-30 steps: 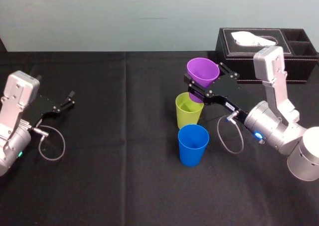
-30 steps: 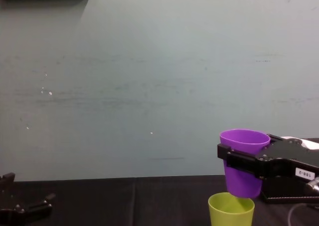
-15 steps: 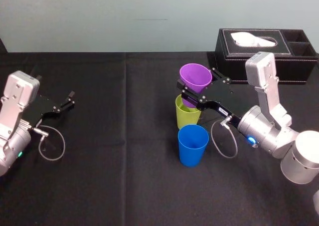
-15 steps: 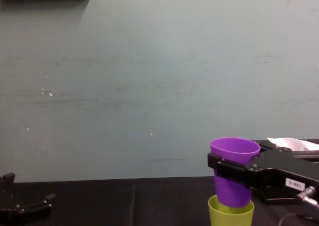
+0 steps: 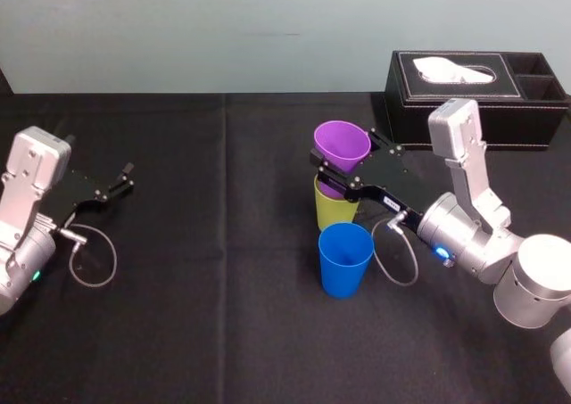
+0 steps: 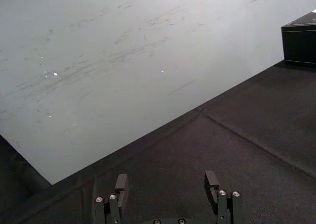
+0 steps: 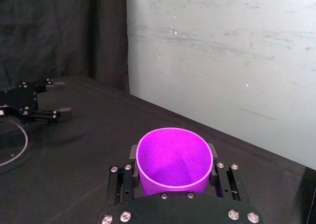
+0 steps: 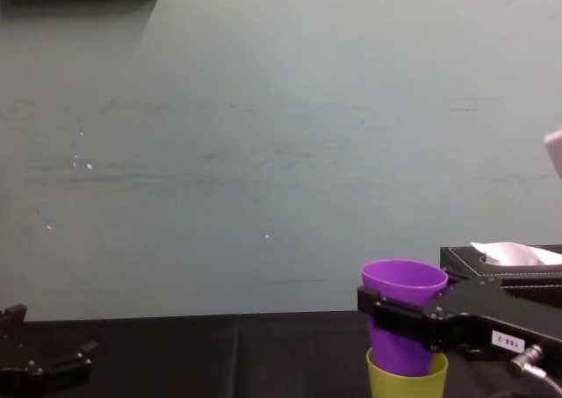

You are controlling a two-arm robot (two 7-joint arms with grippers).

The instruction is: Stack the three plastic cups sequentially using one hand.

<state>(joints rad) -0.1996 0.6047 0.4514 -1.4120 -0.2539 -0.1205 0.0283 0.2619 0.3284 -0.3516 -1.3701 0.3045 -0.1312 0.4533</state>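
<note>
well, far left, the left gripper [image 5: 126, 177] hangs just above the black table [image 5: 223, 315], fingers spread and holding nothing. mid-table, the yellow-green cup [image 5: 334, 211] stands upright, with the blue cup [image 5: 344, 259] just in front, nearer the robot. the purple cup [image 5: 341, 144] sits partly down inside the yellow-green one, its wall clamped by the right gripper [image 5: 346, 165]. behind, far right, lies the black tissue box [image 5: 477, 87].
</note>
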